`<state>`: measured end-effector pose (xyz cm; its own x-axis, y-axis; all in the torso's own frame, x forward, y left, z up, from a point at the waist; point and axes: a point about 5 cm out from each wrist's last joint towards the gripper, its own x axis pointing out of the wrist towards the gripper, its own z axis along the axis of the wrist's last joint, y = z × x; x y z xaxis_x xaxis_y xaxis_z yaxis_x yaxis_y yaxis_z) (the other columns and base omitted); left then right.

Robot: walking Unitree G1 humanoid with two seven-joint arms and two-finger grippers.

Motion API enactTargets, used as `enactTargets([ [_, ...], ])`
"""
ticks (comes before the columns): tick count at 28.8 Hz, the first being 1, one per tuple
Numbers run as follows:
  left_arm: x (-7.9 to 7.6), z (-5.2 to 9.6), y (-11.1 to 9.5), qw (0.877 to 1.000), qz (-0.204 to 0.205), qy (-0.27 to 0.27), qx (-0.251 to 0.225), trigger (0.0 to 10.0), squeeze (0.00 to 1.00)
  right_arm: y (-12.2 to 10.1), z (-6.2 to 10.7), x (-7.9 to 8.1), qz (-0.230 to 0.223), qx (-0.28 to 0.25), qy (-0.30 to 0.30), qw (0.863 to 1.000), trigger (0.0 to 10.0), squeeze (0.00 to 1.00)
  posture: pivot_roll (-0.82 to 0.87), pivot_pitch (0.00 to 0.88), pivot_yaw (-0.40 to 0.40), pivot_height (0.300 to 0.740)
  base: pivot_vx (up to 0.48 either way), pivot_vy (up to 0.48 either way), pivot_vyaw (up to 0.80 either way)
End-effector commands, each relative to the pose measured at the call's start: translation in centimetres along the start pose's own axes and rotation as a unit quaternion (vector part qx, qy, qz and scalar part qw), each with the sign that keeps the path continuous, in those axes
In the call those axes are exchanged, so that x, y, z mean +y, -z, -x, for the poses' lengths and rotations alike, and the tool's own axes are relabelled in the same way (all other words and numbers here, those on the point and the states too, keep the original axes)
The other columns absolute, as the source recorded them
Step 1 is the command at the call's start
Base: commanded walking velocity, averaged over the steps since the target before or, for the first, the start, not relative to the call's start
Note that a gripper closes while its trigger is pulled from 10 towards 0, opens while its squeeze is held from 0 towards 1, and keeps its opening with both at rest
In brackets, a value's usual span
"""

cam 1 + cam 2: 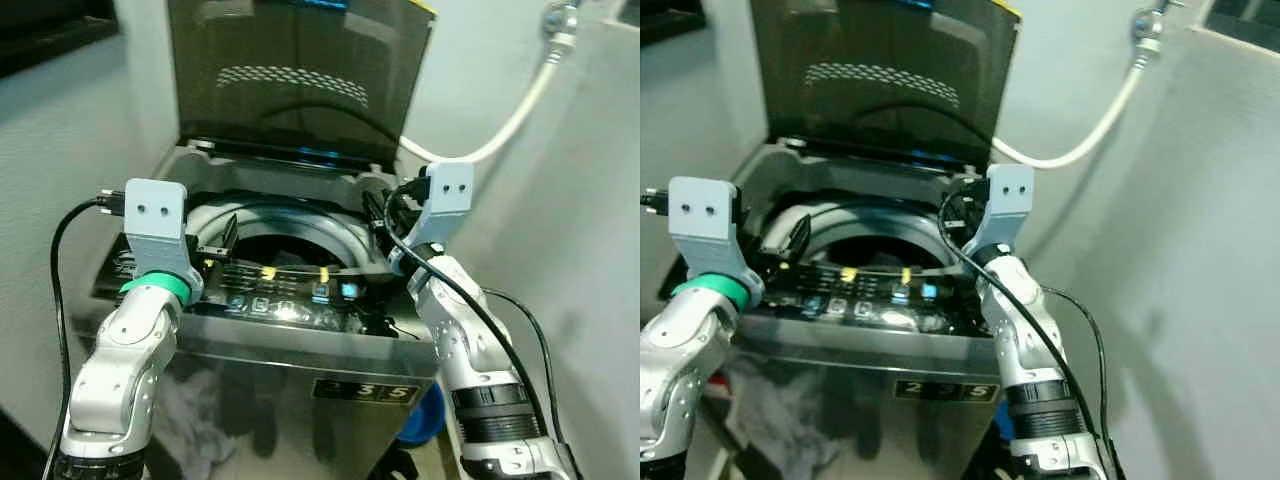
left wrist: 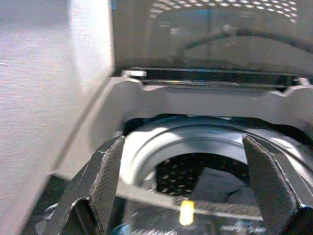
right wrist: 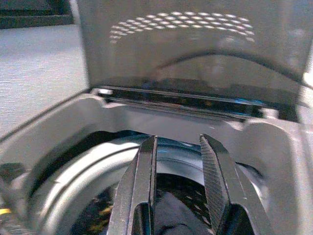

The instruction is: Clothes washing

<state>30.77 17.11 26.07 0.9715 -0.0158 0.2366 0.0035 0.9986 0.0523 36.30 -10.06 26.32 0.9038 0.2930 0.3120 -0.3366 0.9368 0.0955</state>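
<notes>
The left gripper point(image 2: 183, 181) is held over the near left rim of the washing machine point(image 1: 300, 350), its fingers point(image 2: 110, 178) spread wide with nothing between them. The dark lid point(image 1: 300, 75) is stood straight up at the back. Down in the drum point(image 2: 195, 171), dark clothes point(image 2: 220, 183) can just be made out, blurry and half hidden by the control panel point(image 1: 290, 300). The right gripper point(image 3: 178, 181) is held over the drum's right side, its fingers a little apart and empty. A white hose point(image 1: 520, 110) is seen on the right wall, its top end joined to a tap.
</notes>
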Motion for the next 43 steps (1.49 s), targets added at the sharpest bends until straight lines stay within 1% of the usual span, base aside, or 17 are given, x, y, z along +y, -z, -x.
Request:
enactTargets([
  [1,0.0,0.1,1.0,1.000,-0.014,0.002,0.022,10.0,0.00,-0.1,-0.1,-0.4,0.005,-0.004,0.012,1.000,10.0,0.00,0.12,0.000,-0.027,0.740,0.000,0.000,0.80],
  [8,0.2,0.2,1.4,0.999,-0.019,0.002,0.029,10.0,0.00,-0.1,0.0,-0.6,0.010,-0.006,0.022,1.000,10.0,0.00,0.12,0.002,-0.016,0.740,0.000,0.000,0.80],
  [12,-0.2,0.0,1.4,0.999,-0.020,0.009,0.029,10.0,0.00,-0.3,0.1,-0.9,0.015,-0.008,0.026,1.000,10.0,0.00,0.11,0.005,-0.018,0.740,0.000,0.000,0.80],
  [24,-0.8,0.2,1.5,0.999,-0.021,0.009,0.025,10.0,0.00,-0.8,-0.3,-1.1,0.029,-0.009,0.016,0.999,10.0,0.00,0.10,0.015,-0.072,0.740,0.000,0.000,0.80],
  [43,-0.9,0.2,1.5,0.999,-0.023,0.008,0.023,10.0,0.00,-0.8,-0.4,-1.1,0.031,-0.008,0.013,0.999,10.0,0.00,0.10,0.015,-0.073,0.740,0.000,0.000,0.80],
])
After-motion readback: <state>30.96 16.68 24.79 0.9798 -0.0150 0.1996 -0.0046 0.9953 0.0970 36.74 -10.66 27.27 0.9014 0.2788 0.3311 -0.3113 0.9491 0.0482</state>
